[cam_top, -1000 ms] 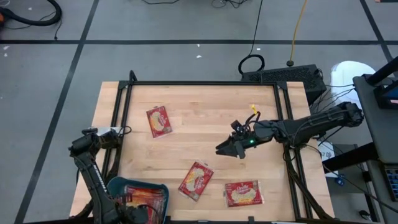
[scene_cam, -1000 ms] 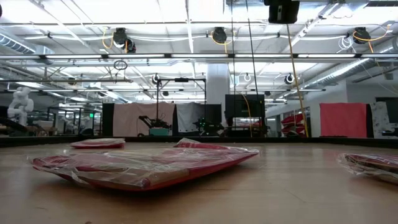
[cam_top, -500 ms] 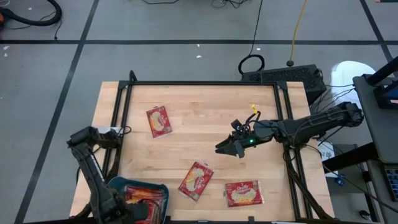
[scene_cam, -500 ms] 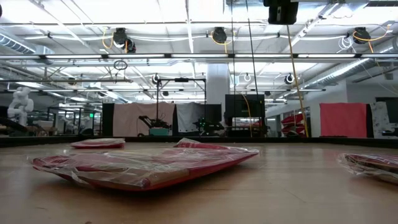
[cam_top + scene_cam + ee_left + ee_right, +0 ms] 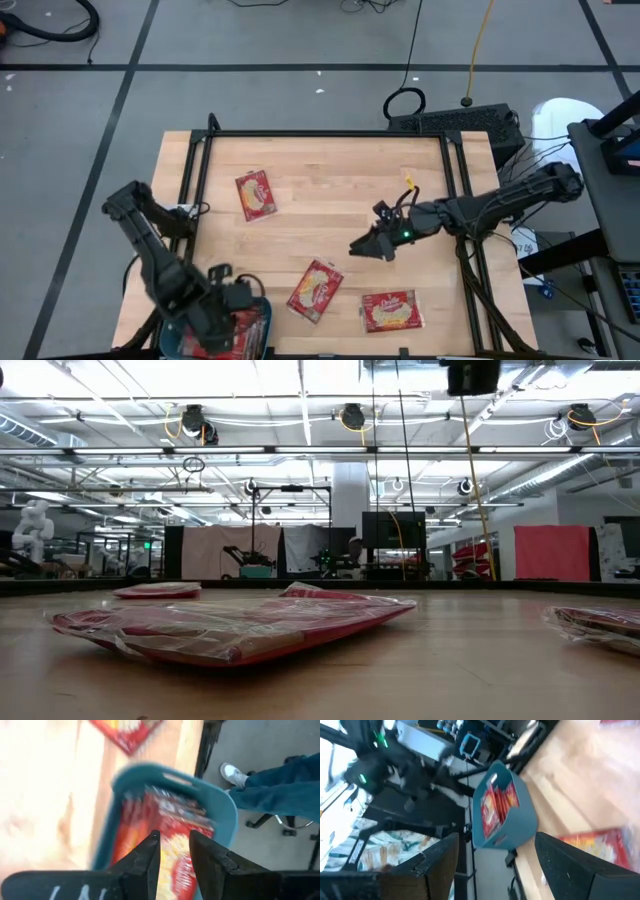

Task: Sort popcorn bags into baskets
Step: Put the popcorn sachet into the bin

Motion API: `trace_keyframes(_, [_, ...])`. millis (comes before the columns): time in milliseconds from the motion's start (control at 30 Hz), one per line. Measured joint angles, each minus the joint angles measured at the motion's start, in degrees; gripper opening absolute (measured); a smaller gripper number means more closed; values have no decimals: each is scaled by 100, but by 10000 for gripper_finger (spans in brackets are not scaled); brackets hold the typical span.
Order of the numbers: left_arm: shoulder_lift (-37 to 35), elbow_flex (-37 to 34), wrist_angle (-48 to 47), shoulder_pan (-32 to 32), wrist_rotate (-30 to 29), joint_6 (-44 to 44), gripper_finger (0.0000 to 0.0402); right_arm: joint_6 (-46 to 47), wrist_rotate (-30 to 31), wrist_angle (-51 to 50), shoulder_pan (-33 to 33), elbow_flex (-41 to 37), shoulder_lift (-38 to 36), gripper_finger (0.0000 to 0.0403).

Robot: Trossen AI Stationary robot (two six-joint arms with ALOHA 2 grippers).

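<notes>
The teal bin (image 5: 215,315) sits at the table's near-left corner and serves as the landmark here. It already holds several red popcorn packets (image 5: 167,827), some of them standing on edge with their tops toward the rim. The left gripper (image 5: 228,312) hangs directly over the bin; in the left wrist view its fingers (image 5: 145,857) stand only a narrow gap apart with nothing pinched between them, the packets showing through the gap below.

Three packets lie loose on the wooden table. One (image 5: 256,194) lies well beyond the bin toward the far side, its long axis running nearly front to back. The second (image 5: 316,290) lies just to the right of the bin, tilted on a diagonal, and is the nearest loose packet to the left gripper. The third (image 5: 388,311) lies farther right along the near edge, its long axis running sideways.

The right gripper (image 5: 362,246) hovers over bare table, well right of the bin and beyond the two near packets, its fingers spread wide and empty. It is the closer hand to the third packet, which lies from it toward the near edge, so that reach probably falls to the right arm.
</notes>
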Motion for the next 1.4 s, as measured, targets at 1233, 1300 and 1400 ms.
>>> trace_keyframes(1233, [-1295, -1543, 2232, 2477, 77, 3924, 26, 46, 98, -6687, 2088, 3196, 1805, 255])
trace_keyframes(1300, [-1297, -1543, 2400, 2515, 76, 3922, 26, -750, 100, -6578, 2038, 2937, 1842, 255])
trace_keyframes(1400, [-1297, -1543, 2512, 2579, 75, 3916, 26, -1778, 98, -6154, 1895, 2394, 1844, 255])
